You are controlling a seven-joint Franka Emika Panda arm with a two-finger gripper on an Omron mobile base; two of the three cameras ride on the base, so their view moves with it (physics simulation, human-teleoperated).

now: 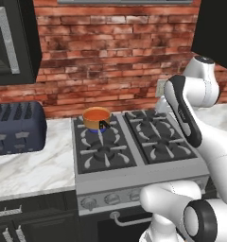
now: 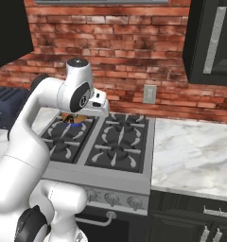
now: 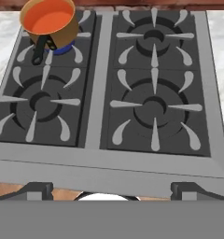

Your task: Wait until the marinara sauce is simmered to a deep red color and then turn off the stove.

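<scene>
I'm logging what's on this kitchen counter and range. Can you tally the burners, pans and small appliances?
Burners on the stove: 4
Saucepans, holding orange sauce, on the back left burner: 1
Toasters, on the counter left of the stove: 1
Total: 6

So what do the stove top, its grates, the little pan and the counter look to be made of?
Stove: grey brushed steel by its flat, dull sheen. Grates: light grey and matte, probably cast iron. Pan: smooth copper-brown wall, maybe copper, with a black handle that could be plastic; it holds orange sauce. Counter: white stone with grey veins, marble-like. It is a render, so these are looks only.
</scene>
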